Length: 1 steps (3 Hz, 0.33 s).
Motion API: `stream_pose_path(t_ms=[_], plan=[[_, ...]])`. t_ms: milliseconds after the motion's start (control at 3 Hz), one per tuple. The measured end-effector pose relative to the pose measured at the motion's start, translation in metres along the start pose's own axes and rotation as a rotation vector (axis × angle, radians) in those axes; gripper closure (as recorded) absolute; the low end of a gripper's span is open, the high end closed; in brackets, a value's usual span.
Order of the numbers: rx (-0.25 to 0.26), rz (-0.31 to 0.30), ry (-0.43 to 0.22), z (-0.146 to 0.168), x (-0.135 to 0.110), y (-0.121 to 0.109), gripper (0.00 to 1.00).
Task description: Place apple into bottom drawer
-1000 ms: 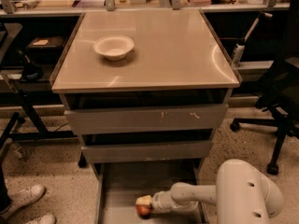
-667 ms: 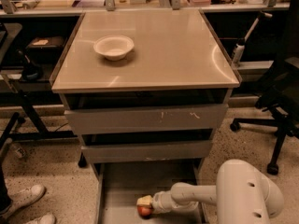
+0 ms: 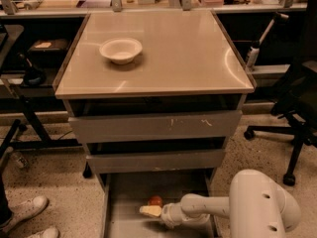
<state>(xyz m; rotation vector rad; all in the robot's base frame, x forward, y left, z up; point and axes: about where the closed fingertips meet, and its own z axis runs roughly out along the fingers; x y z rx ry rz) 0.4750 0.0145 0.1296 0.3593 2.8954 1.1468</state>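
The apple (image 3: 155,201) is small and red-orange and lies inside the open bottom drawer (image 3: 124,217), on its grey floor near the middle. My gripper (image 3: 150,211) reaches into the drawer from the right, low over the floor. Its pale tip is right against the front side of the apple. The white arm (image 3: 257,207) fills the lower right corner and hides the drawer's right front part.
A white bowl (image 3: 121,50) stands on the tan cabinet top (image 3: 188,58). Two shallower grey drawers (image 3: 156,127) are slightly open above the bottom one. An office chair (image 3: 297,113) stands at the right, and a person's white shoes (image 3: 27,212) at the lower left.
The apple now sits a little farther back in the drawer, behind the gripper tip instead of at its end. The arm has shifted only slightly.
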Motion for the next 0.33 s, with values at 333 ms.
stream_pose_path(t_ms=[333], plan=[[0.0,0.0,0.0,0.0,0.0,0.0,0.0]])
